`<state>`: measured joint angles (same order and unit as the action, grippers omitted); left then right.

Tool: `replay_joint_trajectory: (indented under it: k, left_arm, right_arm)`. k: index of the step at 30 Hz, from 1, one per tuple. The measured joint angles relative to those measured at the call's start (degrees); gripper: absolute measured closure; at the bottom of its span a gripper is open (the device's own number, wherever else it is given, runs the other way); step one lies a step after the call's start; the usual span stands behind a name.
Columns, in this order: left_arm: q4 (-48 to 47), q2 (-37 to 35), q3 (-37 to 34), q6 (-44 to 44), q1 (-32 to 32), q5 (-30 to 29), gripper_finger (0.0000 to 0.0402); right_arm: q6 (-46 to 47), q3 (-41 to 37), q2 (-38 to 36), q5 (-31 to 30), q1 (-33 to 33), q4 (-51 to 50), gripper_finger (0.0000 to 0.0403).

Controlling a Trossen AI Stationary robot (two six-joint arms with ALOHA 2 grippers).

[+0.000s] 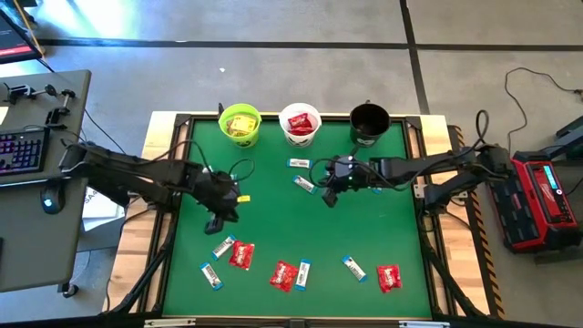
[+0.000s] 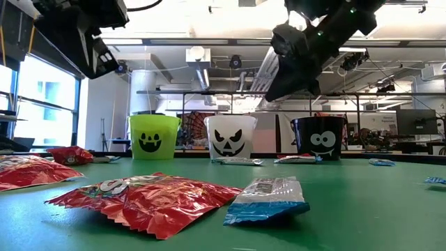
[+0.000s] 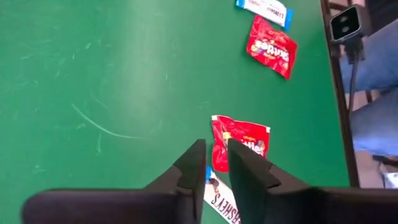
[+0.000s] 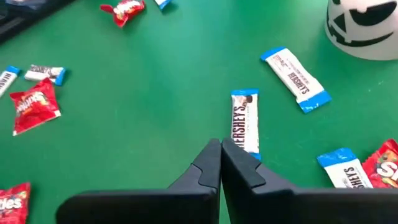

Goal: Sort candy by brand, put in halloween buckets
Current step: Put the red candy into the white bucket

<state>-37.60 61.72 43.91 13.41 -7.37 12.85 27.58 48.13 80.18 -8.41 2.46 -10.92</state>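
Three small buckets stand in a row along the far edge of the green desk [image 1: 273, 196]: a lime green bucket [image 1: 240, 124] holding yellow packets, a white bucket [image 1: 300, 124] holding red packets, and a black bucket [image 1: 369, 123]. Each bears a cartoon face, seen in the low view. Loose candy lies scattered on the green surface: red packets [image 1: 241, 255] and blue-and-white bars [image 1: 211, 275] spread along the near edge, and two more bars [image 1: 299, 163] lie just in front of the white bucket. A yellow tag [image 1: 243, 198] shows on the left end effector [image 1: 216, 221], which hangs over the left middle of the desk above bare green; its fingers [image 3: 194, 165] stand a narrow gap apart and hold nothing. The right end effector [image 1: 330, 194] hangs near the desk's centre, close to a blue-and-white bar [image 4: 245, 121], with its fingers [image 4: 211, 163] pressed together and empty.

Around the desk the floor is grey concrete with dark seams. A side table with a lit keyboard [image 1: 20, 150] stands to the left, and a red and black case [image 1: 539, 196] lies on the floor to the right. Behind the buckets the room shows pipes, ducts and bright windows.
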Motion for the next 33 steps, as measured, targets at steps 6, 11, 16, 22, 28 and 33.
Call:
replay_joint_trajectory:
  k: [6, 11, 16, 22, 28, 33]
  left_arm:
    - [1.74, 3.54, 0.03, -0.02, -2.24, -1.41, 0.0296]
    - [1.38, 6.67, 0.03, -0.07, -4.1, -1.44, 0.0266]
    - [1.38, 9.06, 0.03, -0.08, -5.26, -1.46, 0.0247]
    - [1.52, 11.85, 0.03, -1.64, -8.0, 0.11, 0.0234]
    - [5.74, 15.86, 0.03, -3.55, -11.66, -0.01, 0.0233]
    - [7.89, 19.48, 0.03, -3.63, -13.27, -0.93, 0.0233]
  right_arm:
    - [-0.17, -0.28, 0.02, -0.02, -0.38, 1.31, 0.0403]
    - [-0.16, -0.28, 0.04, -0.02, -0.37, 2.3, 0.0403]
    - [0.64, -0.28, 0.04, -0.02, -0.37, 2.39, 0.0403]
    - [0.56, -0.28, 0.06, -0.02, -0.37, 2.47, 0.0403]
    - [0.51, -0.28, 0.06, -0.02, -0.37, 2.56, 0.0403]
    - [0.6, -0.28, 0.06, -0.02, -0.37, 2.63, 0.0403]
